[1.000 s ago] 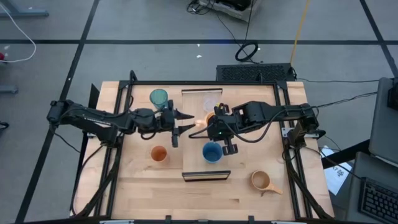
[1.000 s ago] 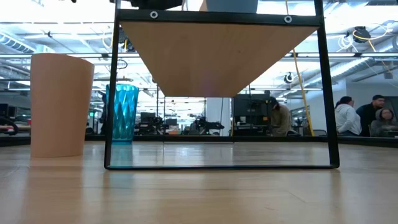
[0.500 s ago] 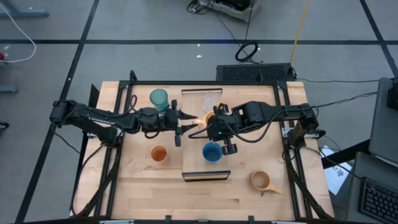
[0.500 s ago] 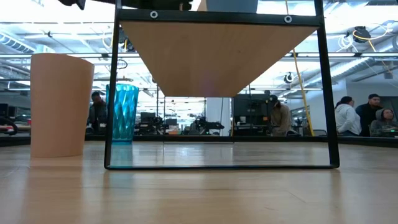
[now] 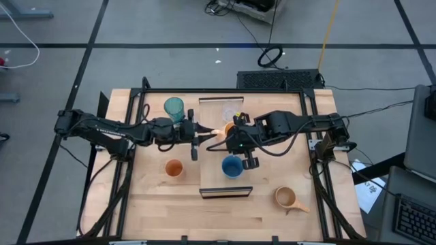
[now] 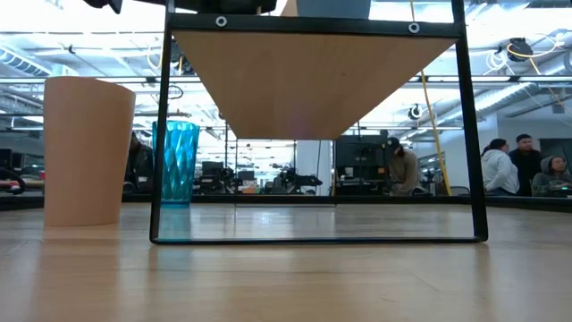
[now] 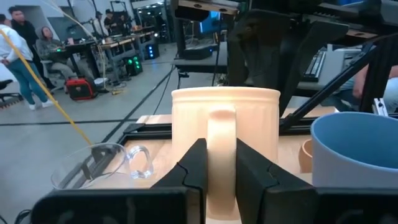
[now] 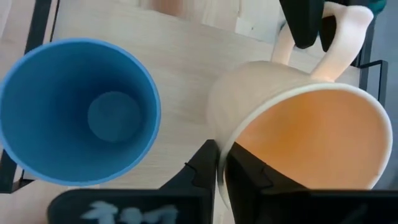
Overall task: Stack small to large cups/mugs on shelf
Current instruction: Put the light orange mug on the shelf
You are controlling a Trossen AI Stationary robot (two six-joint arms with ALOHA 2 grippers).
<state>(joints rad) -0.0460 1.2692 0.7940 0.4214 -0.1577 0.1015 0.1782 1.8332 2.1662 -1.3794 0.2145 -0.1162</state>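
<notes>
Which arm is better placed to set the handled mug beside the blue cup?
Probably right: the right tool pinches the mug rim, blue cup adjacent; the left tool grips only the handle.

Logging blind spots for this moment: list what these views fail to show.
- High view: the orange mug is mostly hidden under the right gripper.
- Low view: the cups on the shelf are cut off by the top edge.
- Left wrist view: the blue cup is cut off by the picture's edge.
</notes>
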